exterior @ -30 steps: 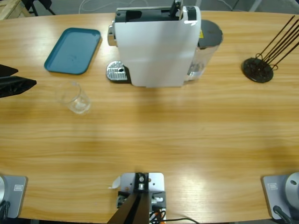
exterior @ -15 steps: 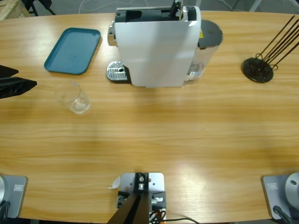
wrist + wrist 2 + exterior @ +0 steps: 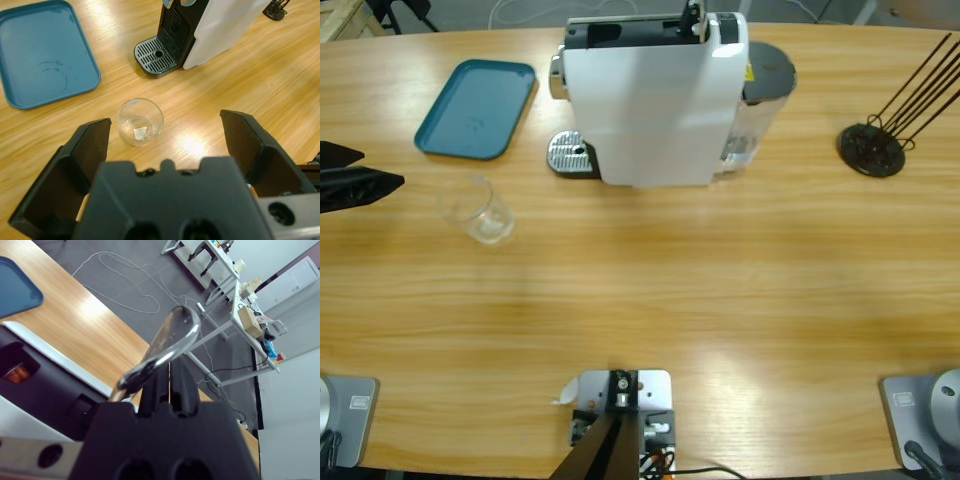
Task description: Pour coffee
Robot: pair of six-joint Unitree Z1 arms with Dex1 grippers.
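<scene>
We find the left pincer (image 3: 360,182) at the table's (image 3: 720,290) left edge, jaws spread wide and holding nothing. In the left wrist view the glass (image 3: 140,121) stands upright ahead of the pincer, between the lines of the two jaws, apart from both; in the high view it sits just right of the jaw tips. The tray (image 3: 477,108) lies beyond the glass. Right of it we note the coffee machine (image 3: 655,100), its drip grate (image 3: 570,154) facing the glass side. The right pincer (image 3: 165,385) sits atop the machine, jaws pressed together on the silver lever (image 3: 162,347), which stands raised. A black wire stand (image 3: 872,148) is at far right.
</scene>
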